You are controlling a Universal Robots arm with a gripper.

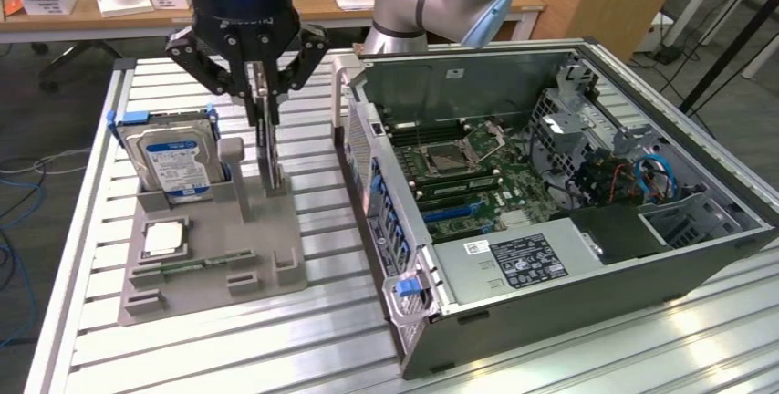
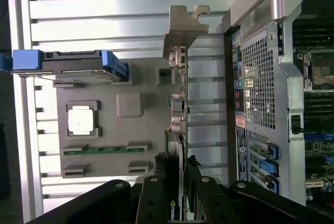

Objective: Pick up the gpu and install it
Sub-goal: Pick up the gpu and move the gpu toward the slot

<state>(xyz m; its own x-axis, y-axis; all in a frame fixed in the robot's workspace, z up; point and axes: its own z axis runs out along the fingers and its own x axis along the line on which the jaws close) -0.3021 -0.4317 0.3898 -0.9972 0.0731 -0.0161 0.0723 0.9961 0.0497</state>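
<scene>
One gpu [image 1: 269, 143] standing on end, long axis running vertical, lower end reaching grey holder [image 1: 262, 230] on worktop [image 1: 316, 348]. Claw [image 1: 261, 93] directly above, clamping card's upper end from both sides. Silver bracket [image 2: 183, 30] sitting at end away from claw. Open computer case [image 1: 548, 312] waiting just beside, toward exterior view's right; hard drive [image 1: 181, 161] standing opposite.

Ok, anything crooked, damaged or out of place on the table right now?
Nothing stands out. The thin flat black silver-bracketed gpu stands straight in the gripper, at the grey holder; the blue-labelled silver hard drive and slim green memory stick sit square in their slots.
</scene>
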